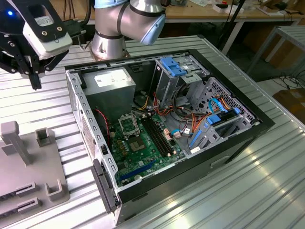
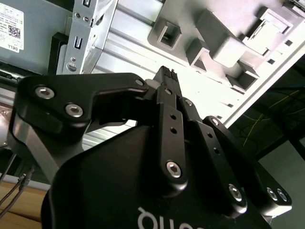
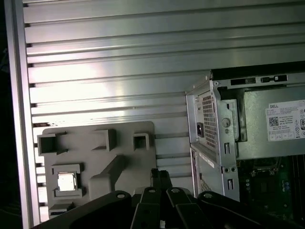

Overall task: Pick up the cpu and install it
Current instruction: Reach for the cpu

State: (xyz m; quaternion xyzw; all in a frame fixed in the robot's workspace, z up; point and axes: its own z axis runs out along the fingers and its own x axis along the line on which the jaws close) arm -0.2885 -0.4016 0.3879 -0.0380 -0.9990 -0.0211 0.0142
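- The ribbed metal table (image 1: 267, 181) carries everything. An open computer case (image 1: 238, 143) lies on its side on it, and a grey plastic tray (image 1: 28, 176) sits beside the case on the exterior view's left.
- The arm's gripper (image 1: 35, 83) hangs above the table between the tray and the case wall, touching neither. In the second wrist view its fingers (image 2: 167, 119) are pressed together at the tips with nothing between them.
- Inside the case lies the green board (image 1: 143, 152). Its socket (image 1: 128, 125) is a dark square in a metal frame and looks empty, so nothing is installed.
- The cpu (image 3: 66, 182) rests flat, silver face up, in a square pocket of the tray in the first wrist view. It is well apart from the fingertips and nobody is touching it.
- My reading is that the pickup is the step in hand and the approach is not finished. The chip sits low in its pocket, so grasping it calls for parted fingers, squared to its edges and centred over it.
- The tray is cut off at the exterior view's edge. The gripper body covers part of the tray in the first wrist view. I cannot make out whether the socket's latch is open.
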